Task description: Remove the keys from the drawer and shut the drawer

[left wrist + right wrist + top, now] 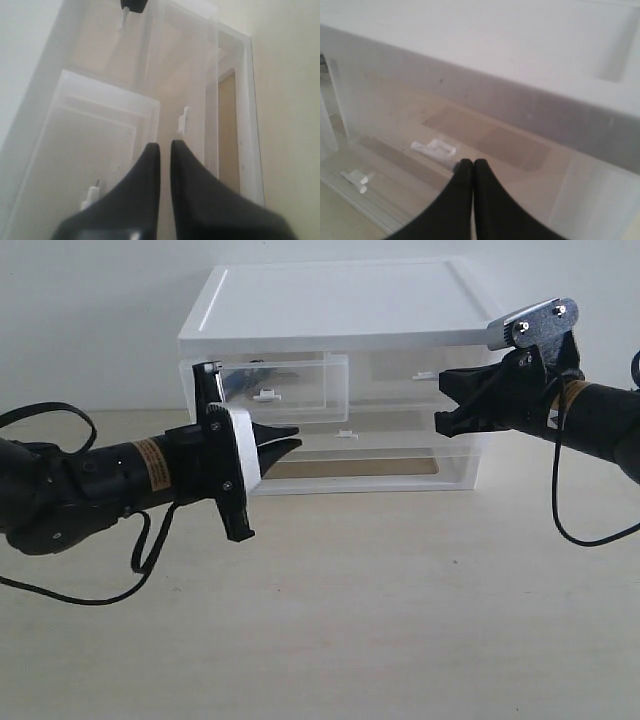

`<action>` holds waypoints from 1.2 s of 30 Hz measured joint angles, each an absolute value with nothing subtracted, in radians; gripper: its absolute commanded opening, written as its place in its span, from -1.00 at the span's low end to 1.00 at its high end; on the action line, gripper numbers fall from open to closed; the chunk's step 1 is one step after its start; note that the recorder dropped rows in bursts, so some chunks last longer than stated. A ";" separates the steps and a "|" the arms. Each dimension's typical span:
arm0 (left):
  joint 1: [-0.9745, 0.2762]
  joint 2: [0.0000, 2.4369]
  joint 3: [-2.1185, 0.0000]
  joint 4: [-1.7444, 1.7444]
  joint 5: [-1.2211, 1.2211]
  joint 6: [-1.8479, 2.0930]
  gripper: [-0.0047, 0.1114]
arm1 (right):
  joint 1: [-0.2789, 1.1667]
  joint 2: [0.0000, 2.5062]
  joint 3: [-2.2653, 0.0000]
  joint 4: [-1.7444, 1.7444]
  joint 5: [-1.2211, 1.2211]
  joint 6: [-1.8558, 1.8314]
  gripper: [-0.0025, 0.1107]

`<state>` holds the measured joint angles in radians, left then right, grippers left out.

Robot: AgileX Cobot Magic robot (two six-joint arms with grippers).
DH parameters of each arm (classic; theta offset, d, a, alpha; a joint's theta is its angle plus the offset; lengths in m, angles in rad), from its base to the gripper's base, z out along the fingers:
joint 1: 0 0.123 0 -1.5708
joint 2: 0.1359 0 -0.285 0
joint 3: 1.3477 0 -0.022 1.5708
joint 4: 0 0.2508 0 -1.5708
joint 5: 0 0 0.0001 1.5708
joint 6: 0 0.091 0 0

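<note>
Left gripper below open drawer

Smooth, faintly glossy white plastic top on the cabinet, frosted translucent plastic drawer at its upper left, opaque white plastic tab, matt pale wood-look table beneath the cabinet, matt black plastic left gripper, silver metal plate above the black right gripper
</note>
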<state>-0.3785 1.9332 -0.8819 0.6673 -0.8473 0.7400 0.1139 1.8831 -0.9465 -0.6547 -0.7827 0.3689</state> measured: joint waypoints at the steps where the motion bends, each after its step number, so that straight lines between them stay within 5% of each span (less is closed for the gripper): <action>1: -0.379 1.928 -0.876 0.667 -0.843 0.742 -0.84 | 0.114 1.883 -0.947 -0.655 -0.783 0.367 -0.96; 11: -0.379 1.830 -0.792 0.596 -0.877 0.823 -0.83 | 0.114 1.883 -0.947 -0.653 -0.783 0.367 -0.96; 15: -0.379 1.792 -0.774 0.508 -0.914 0.861 -0.24 | 0.115 1.883 -0.947 -0.650 -0.778 0.367 -0.96; 18: -0.379 1.796 -0.774 0.500 -0.906 0.938 -0.02 | 0.115 1.883 -0.947 -0.650 -0.779 0.367 -0.96; 30: -0.379 1.924 -0.870 0.399 -0.918 1.105 -0.21 | 0.115 1.883 -0.947 -0.650 -0.776 0.367 -0.96; 36: -0.379 1.953 -0.887 0.393 -0.918 1.126 -0.84 | 0.115 1.883 -0.947 -0.650 -0.776 0.367 -0.96</action>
<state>-0.3785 1.9531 -0.8868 0.3928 -0.9178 1.1261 0.1147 1.8831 -0.9465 -0.6505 -0.7765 0.3670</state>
